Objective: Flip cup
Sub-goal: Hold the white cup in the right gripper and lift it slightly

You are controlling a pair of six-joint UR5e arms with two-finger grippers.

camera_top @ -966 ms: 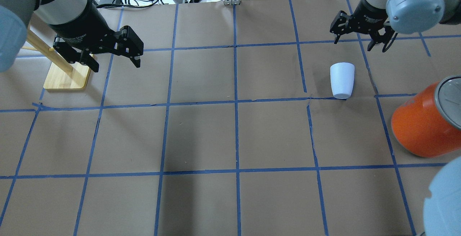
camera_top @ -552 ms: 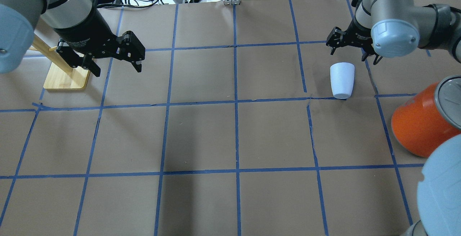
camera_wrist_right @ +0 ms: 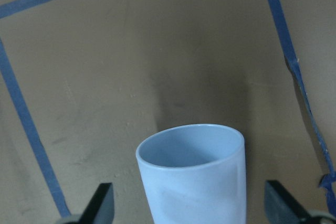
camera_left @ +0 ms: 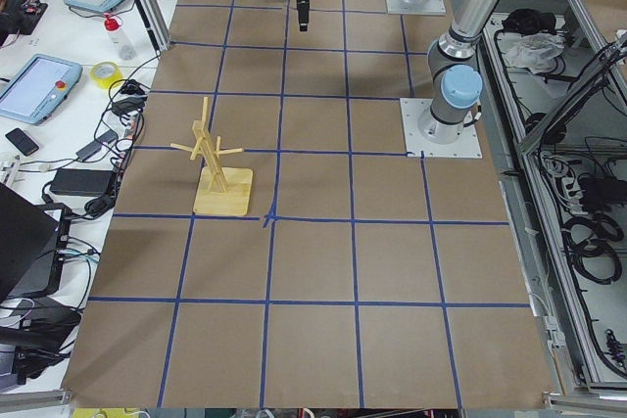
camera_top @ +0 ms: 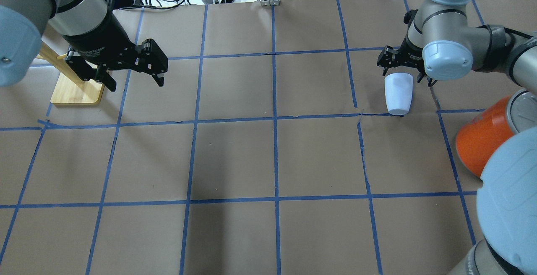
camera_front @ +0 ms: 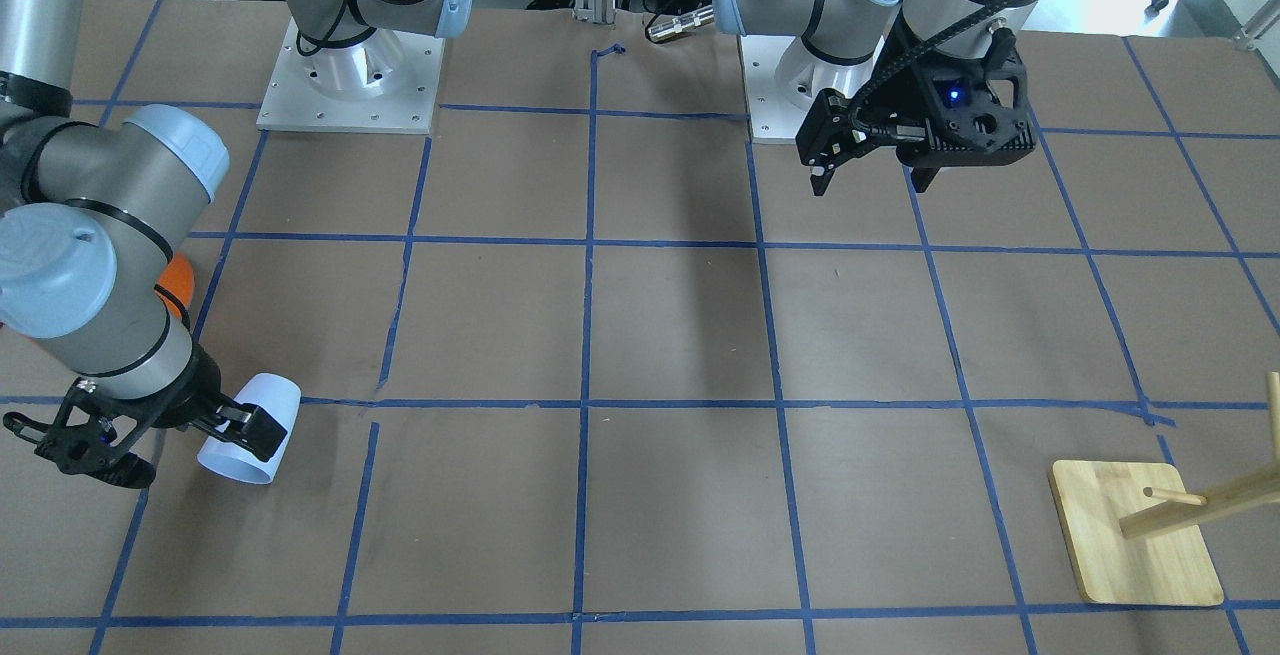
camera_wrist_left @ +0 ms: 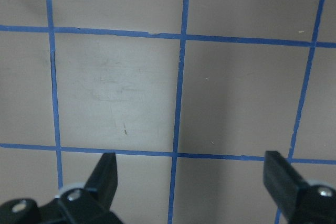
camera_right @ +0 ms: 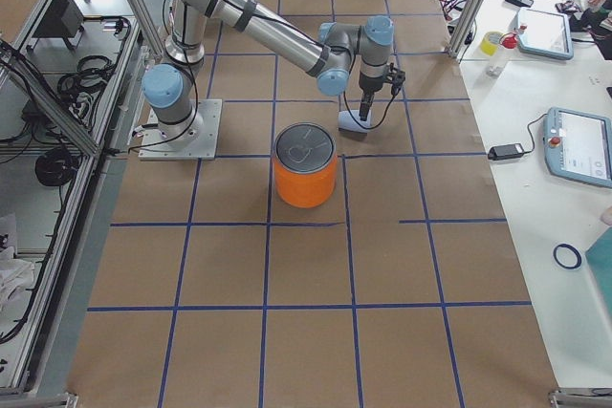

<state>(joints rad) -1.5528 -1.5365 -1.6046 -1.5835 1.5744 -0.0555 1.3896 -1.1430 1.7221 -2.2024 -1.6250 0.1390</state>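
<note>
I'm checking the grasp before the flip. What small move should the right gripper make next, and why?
Probably lower the open right gripper further to the cup. The cup appears to lie on its side, and the wrist view shows its body below the open fingers with a gap on each side, so nothing grips it yet.
</note>
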